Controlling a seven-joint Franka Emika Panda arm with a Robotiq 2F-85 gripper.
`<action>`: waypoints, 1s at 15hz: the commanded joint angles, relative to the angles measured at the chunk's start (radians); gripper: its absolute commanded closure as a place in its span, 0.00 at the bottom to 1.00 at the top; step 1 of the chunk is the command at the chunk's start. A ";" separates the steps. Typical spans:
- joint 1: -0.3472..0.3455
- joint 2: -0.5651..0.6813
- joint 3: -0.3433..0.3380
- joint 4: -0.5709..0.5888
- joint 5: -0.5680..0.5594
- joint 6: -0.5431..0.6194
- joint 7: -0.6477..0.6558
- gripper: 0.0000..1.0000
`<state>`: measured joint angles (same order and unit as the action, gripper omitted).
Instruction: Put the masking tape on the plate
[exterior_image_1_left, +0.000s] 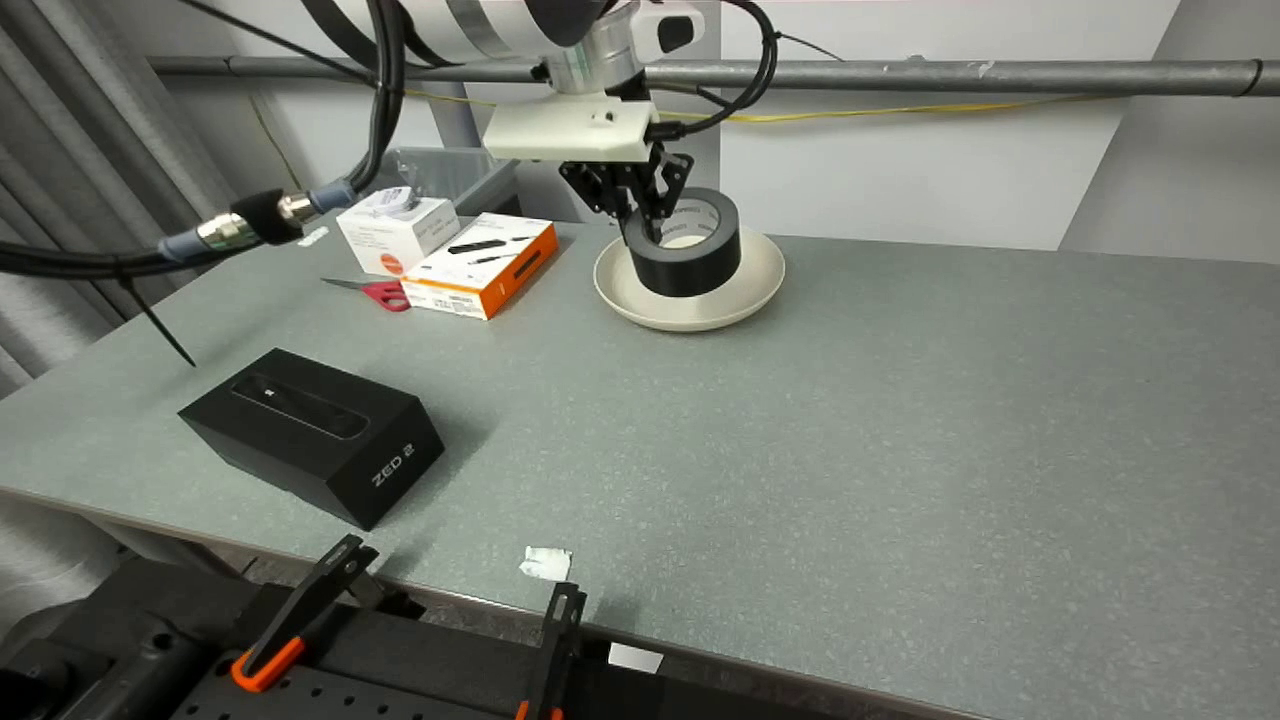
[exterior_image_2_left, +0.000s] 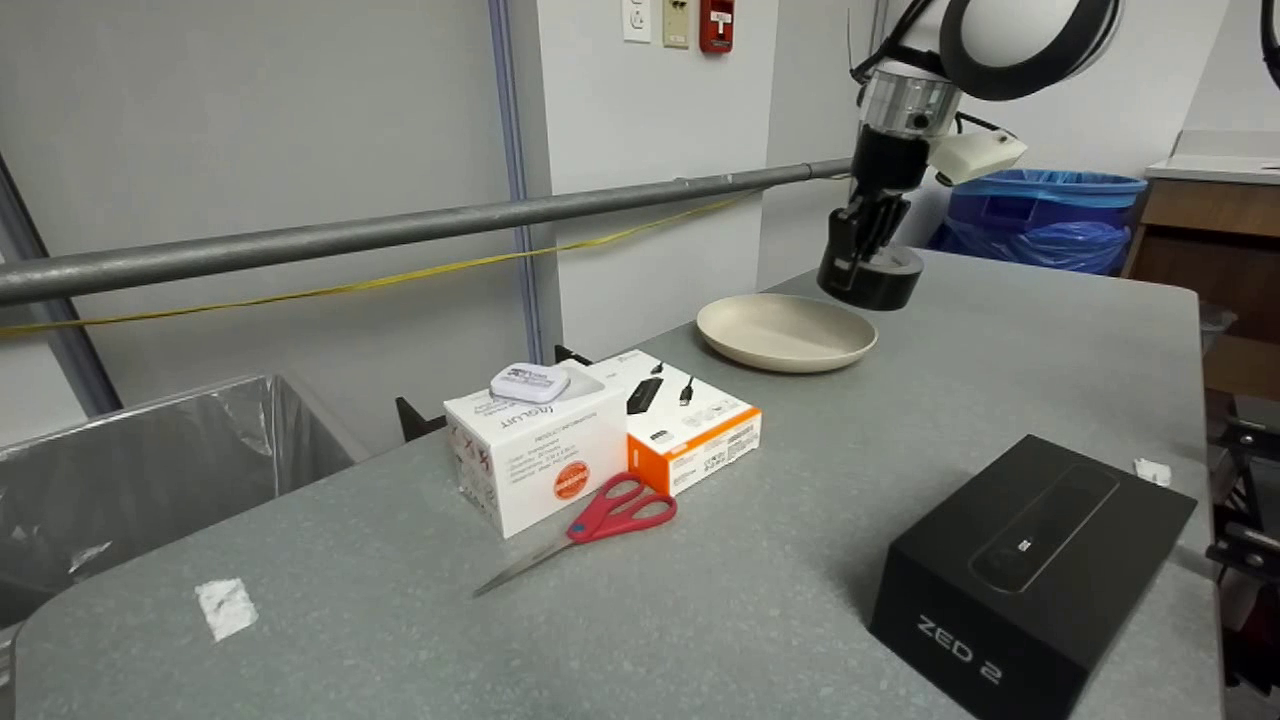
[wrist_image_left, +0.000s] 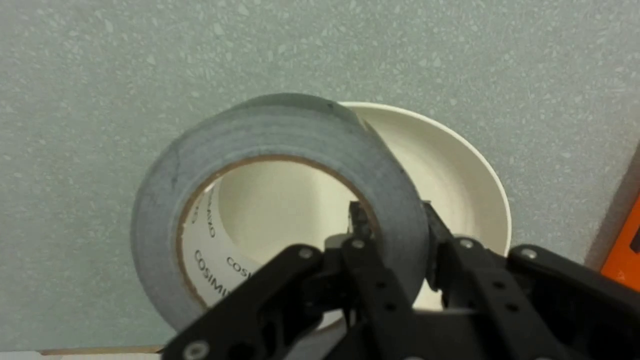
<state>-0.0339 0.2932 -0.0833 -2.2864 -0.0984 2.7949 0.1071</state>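
Observation:
The masking tape (exterior_image_1_left: 690, 272) is a thick black ring with a white inner core. My gripper (exterior_image_1_left: 642, 222) is shut on its wall, with one finger inside the hole and one outside; this shows in the wrist view at the gripper (wrist_image_left: 394, 225). The cream plate (exterior_image_1_left: 762, 275) lies on the table beneath. In an exterior view the tape (exterior_image_2_left: 870, 288) hangs in the air above the plate's (exterior_image_2_left: 785, 335) right rim, apart from it. In the wrist view the tape (wrist_image_left: 280, 127) hides the left part of the plate (wrist_image_left: 472, 195).
A black ZED 2 box (exterior_image_1_left: 315, 430) lies near the table's front. An orange-white box (exterior_image_1_left: 485, 262), a white box (exterior_image_1_left: 398, 232) and red-handled scissors (exterior_image_1_left: 385, 294) lie beside the plate. A metal pipe (exterior_image_1_left: 900, 76) runs along the wall behind.

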 joint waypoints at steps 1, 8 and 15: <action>-0.001 0.117 0.020 0.156 0.055 -0.003 -0.004 0.94; -0.003 0.315 0.035 0.373 0.096 -0.037 0.012 0.94; -0.021 0.410 0.058 0.485 0.155 -0.095 0.002 0.94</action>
<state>-0.0375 0.6649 -0.0391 -1.8814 0.0196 2.7524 0.1151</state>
